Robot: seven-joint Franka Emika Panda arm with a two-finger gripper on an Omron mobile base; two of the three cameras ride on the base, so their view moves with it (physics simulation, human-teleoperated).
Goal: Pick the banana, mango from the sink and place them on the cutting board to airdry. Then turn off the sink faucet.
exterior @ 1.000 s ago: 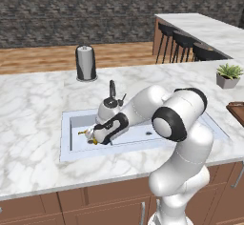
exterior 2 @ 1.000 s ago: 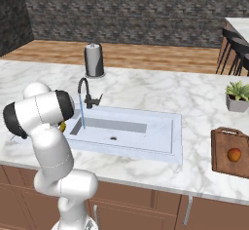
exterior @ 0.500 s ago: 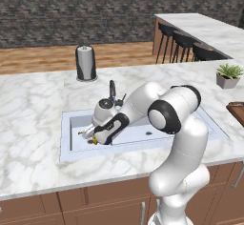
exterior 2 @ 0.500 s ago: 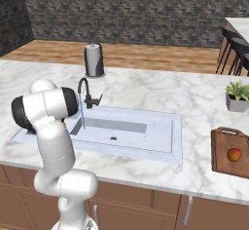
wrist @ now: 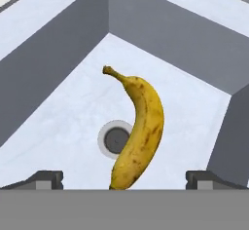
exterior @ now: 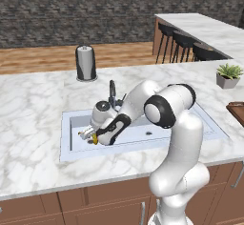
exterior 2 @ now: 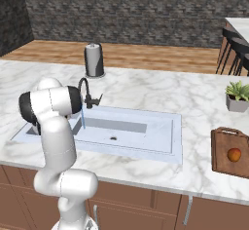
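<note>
The banana, yellow with brown specks, lies on the floor of the sink beside a round drain. My gripper hangs open just above it, and the fruit's lower end sits between the two widely spread fingertips. From the left base view, the gripper is down in the left basin of the sink, with a bit of the banana showing. The mango rests on the cutting board. Water runs from the sink faucet.
A dark paper-towel holder stands behind the sink on the marble counter. A potted plant sits at the far right, behind the cutting board. Bar stools line the far counter.
The arm has swung further left and lower into the left basin, bringing the open gripper closer over the banana. Mango and board have not moved.
</note>
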